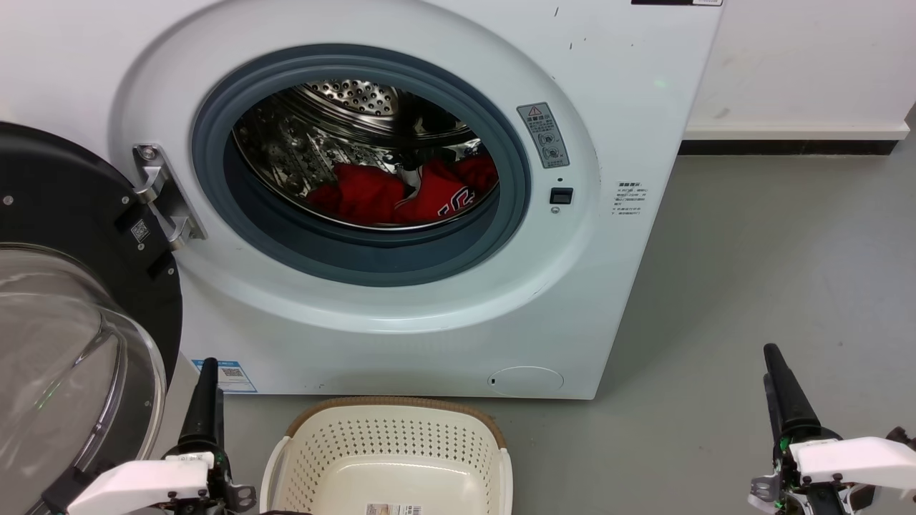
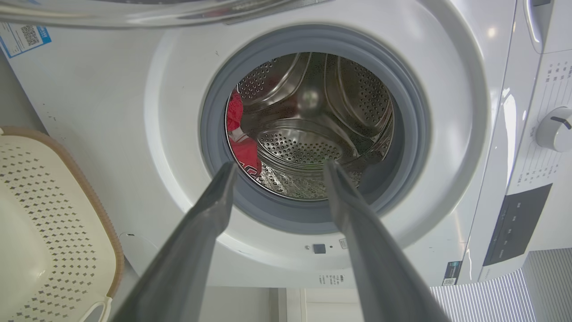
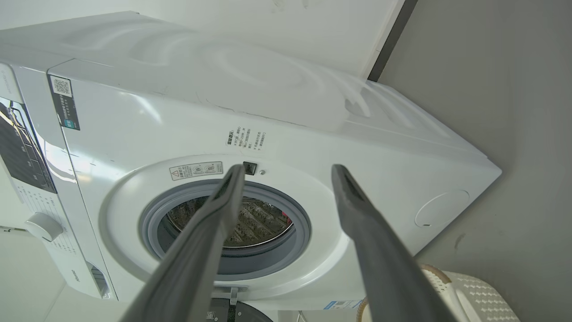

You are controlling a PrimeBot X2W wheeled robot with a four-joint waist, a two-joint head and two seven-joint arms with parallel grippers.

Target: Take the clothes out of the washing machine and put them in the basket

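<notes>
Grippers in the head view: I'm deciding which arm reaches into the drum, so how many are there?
2. The left gripper stands at lower left beside the basket; the right gripper at lower right, farther from it. None seems hidden.

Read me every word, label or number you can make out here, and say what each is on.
No text is clear enough to quote.
Washing machine: grey warning sticker with a triangle sign, print too small.
White label right of the porthole: too small.
Blue-edged QR sticker low on the front: unreadable.
Clothes: lettering partly hidden.
Basket: barcode label, too small.
</notes>
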